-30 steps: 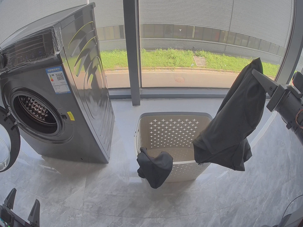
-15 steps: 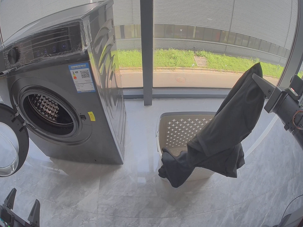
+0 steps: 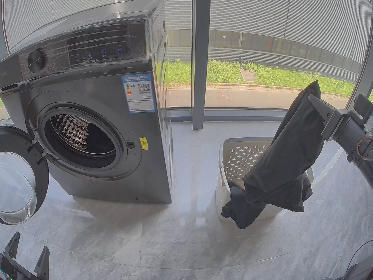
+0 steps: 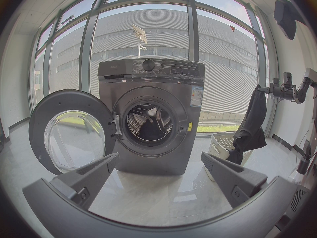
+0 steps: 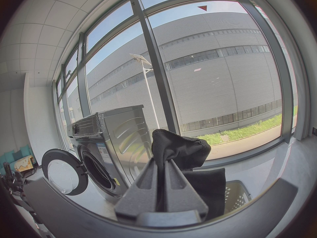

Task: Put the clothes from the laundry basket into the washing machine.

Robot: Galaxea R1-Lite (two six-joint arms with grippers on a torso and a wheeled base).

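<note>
Grey marble floor (image 3: 186, 245), glass wall (image 3: 272, 39), washing machine (image 3: 149, 172) open, right jaws clenched on dark garment (image 3: 291, 152), left jaws released.

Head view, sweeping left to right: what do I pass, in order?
door → washer → window post → basket → right claw. The claw is shut on the garment, which hangs across the basket and so is left out of the order.
</note>
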